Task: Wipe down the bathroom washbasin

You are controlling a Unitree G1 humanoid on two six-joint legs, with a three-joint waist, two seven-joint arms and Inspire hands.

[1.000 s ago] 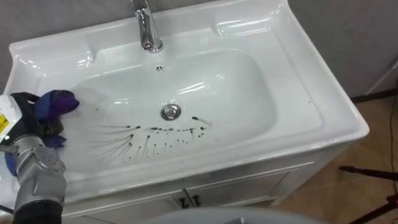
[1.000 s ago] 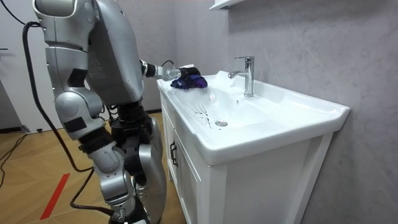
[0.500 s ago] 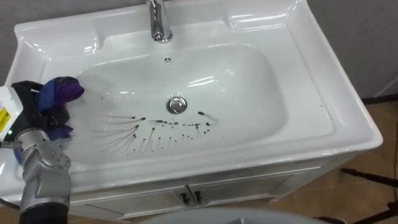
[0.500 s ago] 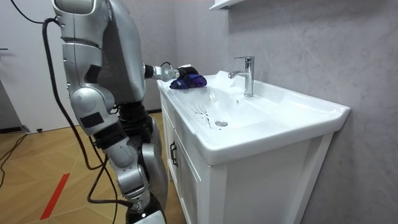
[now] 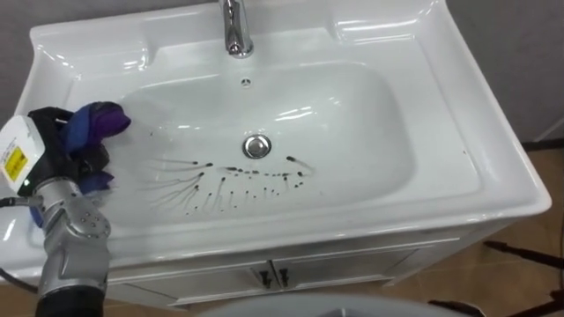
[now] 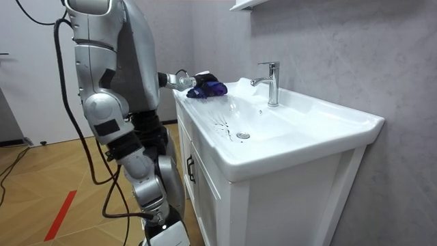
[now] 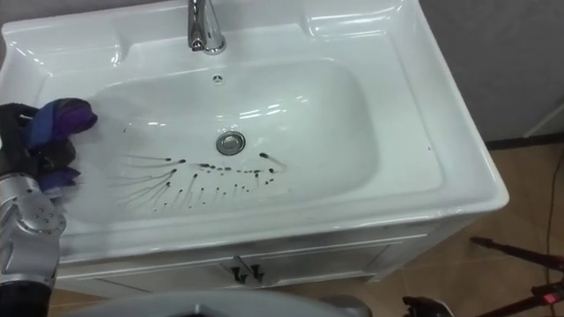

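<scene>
A white basin [image 5: 352, 132] [image 7: 414, 150] [image 6: 287, 116] has dark streaks and drops [image 5: 229, 185] [image 7: 203, 180] fanned out just in front of its metal drain [image 5: 256, 145]. My left hand [image 5: 63, 150] [image 7: 26, 145] [image 6: 198, 80] rests on the basin's left rim, its dark fingers curled round a blue and purple cloth [image 5: 97, 123] [image 7: 57, 119] [image 6: 212, 89]. The cloth lies at the rim's inner edge, clear of the streaks. In the room view I stand upright at the cabinet's left end with that arm stretched over the rim.
A chrome tap [image 5: 234, 31] [image 6: 270, 82] stands at the back middle of the basin. Below is a white cabinet with two doors [image 5: 273, 273]. Grey wall lies behind, wooden floor [image 6: 41, 198] to the side, with a dark stand's legs [image 7: 520, 255] at the right.
The eye views have shifted as my body straightened up beside the cabinet. My left hand with the cloth stays on the left rim; the streaks look unchanged.
</scene>
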